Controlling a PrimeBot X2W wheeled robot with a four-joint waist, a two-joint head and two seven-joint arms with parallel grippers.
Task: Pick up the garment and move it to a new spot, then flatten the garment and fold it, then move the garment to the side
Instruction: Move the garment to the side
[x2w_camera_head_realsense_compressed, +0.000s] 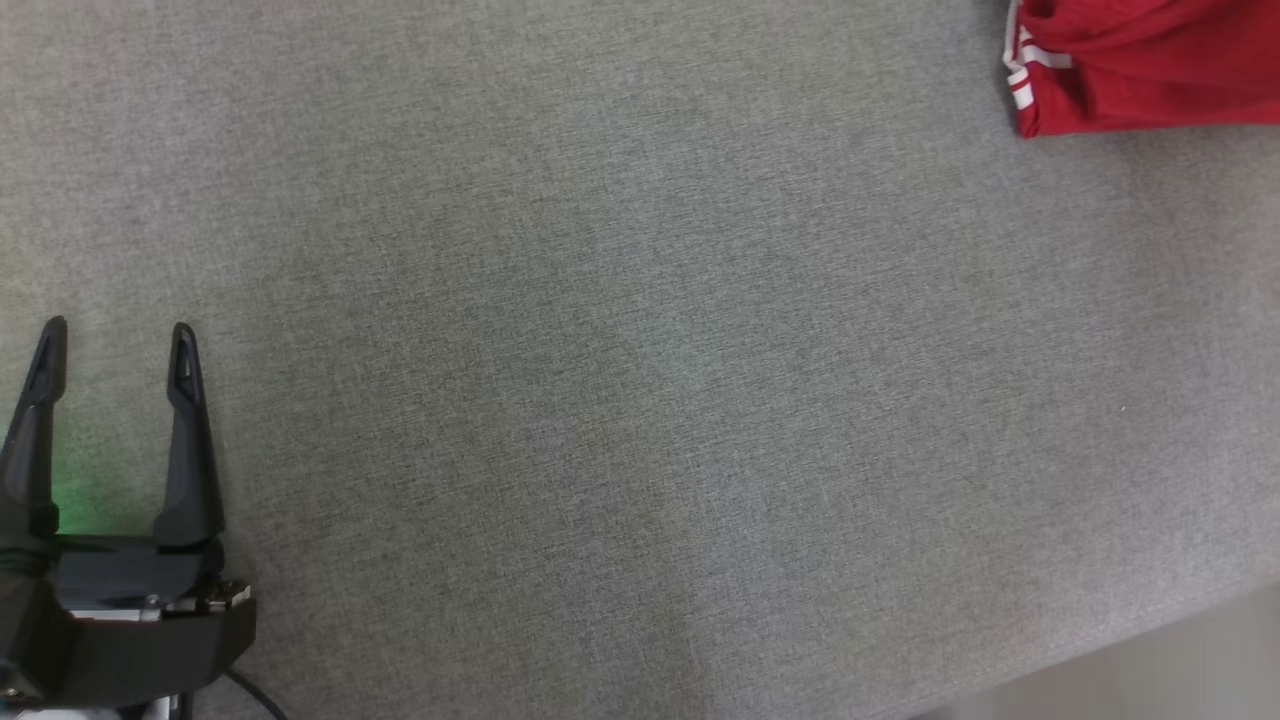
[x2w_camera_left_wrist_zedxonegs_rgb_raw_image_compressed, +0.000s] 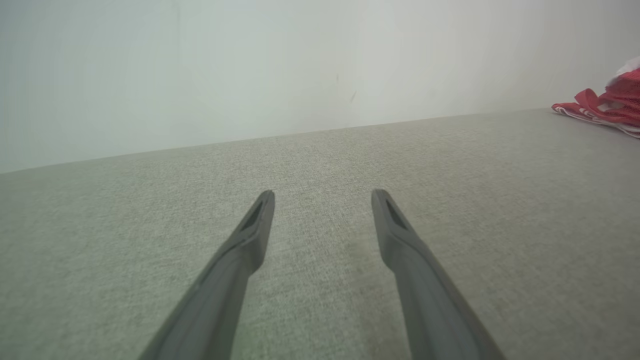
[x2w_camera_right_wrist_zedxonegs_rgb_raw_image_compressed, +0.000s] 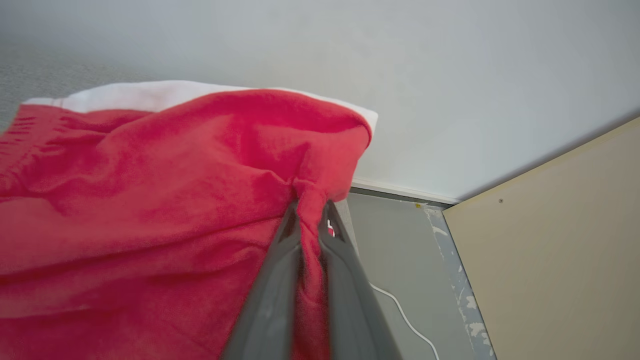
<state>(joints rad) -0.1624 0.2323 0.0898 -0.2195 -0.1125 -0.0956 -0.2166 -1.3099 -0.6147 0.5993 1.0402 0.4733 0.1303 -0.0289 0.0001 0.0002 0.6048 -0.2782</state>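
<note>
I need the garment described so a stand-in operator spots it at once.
Start from the wide grey fabric surface, then look to the head view's upper right corner. There sits the red garment, white stripes along one edge, a fold pinched in the right end effector. Its red stands out against the grey.

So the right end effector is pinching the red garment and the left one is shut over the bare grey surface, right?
No: the left end effector is open, not shut, as the left wrist view shows, over the bare grey surface. The right end effector is pinching the red garment.
</note>
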